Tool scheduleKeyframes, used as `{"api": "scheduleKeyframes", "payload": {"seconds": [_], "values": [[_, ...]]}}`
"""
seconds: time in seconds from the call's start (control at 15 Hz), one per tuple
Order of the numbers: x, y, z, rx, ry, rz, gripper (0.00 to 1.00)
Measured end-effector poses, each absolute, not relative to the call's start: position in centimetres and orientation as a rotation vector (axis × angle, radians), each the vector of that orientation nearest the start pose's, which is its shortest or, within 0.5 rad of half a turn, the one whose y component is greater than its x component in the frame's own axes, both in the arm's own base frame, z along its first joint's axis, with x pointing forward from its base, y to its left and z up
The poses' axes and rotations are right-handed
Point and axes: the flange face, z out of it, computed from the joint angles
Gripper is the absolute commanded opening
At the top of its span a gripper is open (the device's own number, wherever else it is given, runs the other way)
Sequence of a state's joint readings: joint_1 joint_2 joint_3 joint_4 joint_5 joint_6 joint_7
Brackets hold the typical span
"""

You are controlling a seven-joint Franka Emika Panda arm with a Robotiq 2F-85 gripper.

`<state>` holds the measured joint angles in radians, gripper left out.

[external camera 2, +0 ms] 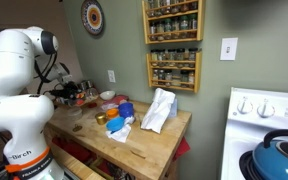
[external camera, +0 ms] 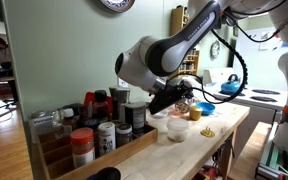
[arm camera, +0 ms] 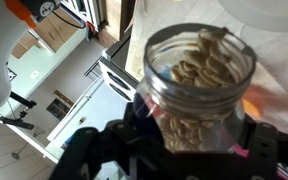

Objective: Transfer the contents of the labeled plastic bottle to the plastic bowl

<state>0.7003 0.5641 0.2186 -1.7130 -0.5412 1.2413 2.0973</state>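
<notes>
Nearby, jars (external camera: 106,135) stand beside the bottle (arm camera: 199,75) the hand (external camera: 172,98) grips.

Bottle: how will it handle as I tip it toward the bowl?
The bottle looks like clear plastic, so it may flex if squeezed hard. It is uncapped and holds loose seeds, so they would probably spill out quickly, shifting its weight.

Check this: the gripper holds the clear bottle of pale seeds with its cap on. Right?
No. The clear bottle in the gripper has no cap: the wrist view looks into its open mouth at the pale seeds. The gripper does hold it.
</notes>
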Motion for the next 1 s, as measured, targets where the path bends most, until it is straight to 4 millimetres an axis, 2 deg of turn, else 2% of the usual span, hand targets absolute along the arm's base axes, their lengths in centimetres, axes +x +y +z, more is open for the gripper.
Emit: {"api": "scheduleKeyframes", "payload": {"seconds": [1.0], "values": [[38.55, 39.87, 25.30, 1.807, -0.997, 0.478, 0.63]]}}
